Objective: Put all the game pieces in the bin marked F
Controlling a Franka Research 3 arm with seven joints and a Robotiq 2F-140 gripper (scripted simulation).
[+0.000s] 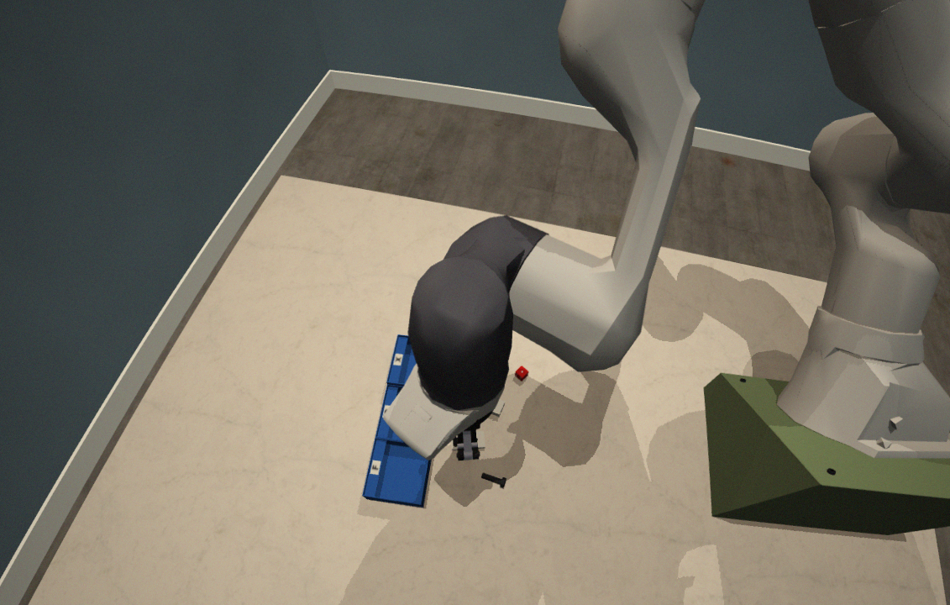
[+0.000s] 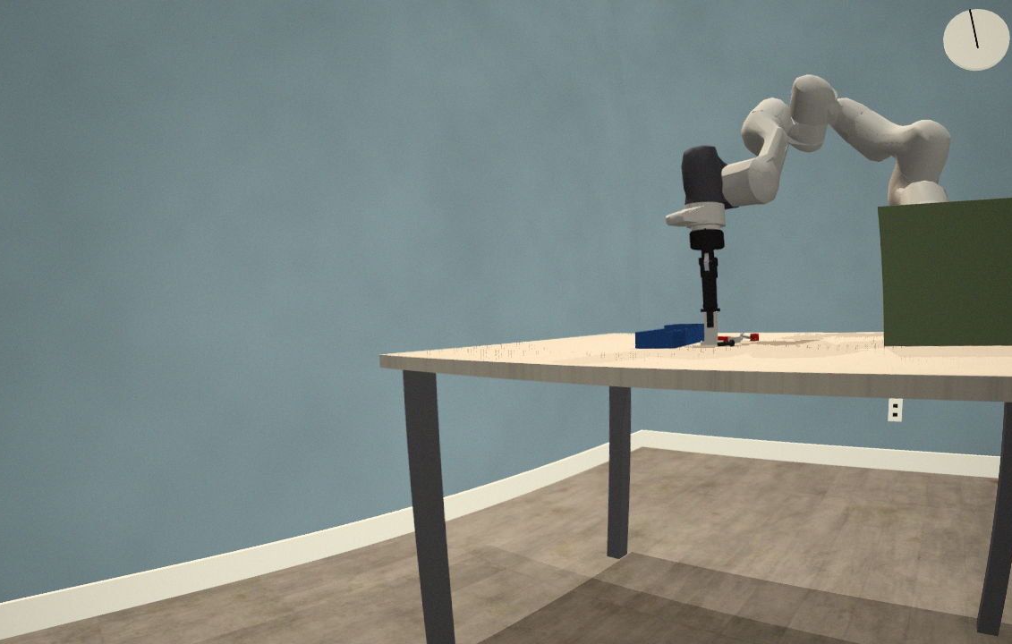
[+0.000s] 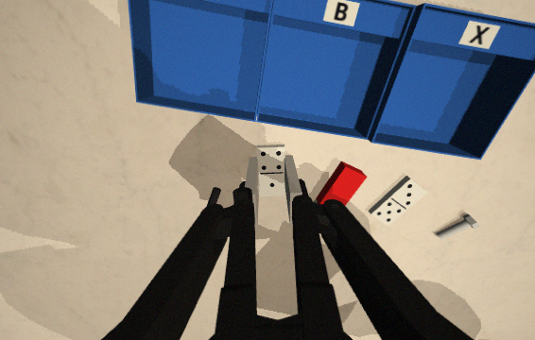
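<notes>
My gripper [image 1: 467, 445] [image 2: 710, 339] [image 3: 271, 169] points down at table level, shut on a white domino [image 3: 271, 160], its pads touching both long sides. The domino's dotted face is up. A second domino [image 3: 397, 200] lies flat beyond a red block [image 3: 343, 183] in the wrist view. A small red die [image 1: 522, 373] [image 2: 753, 337] lies on the table nearer the base. Bin F [image 1: 399, 481] [image 3: 197, 110] is the end bin of the blue row, close to the gripper; no pieces show in its visible part. Its label is outside the wrist view.
Bin B [image 3: 312, 71] and bin X [image 3: 438, 90] continue the row. A silver bolt [image 3: 454, 227] lies past the second domino. A black bolt [image 1: 493, 479] lies near the gripper. A pale piece [image 1: 499, 410] is partly hidden by the arm. The green base [image 1: 763, 451] stands at the right.
</notes>
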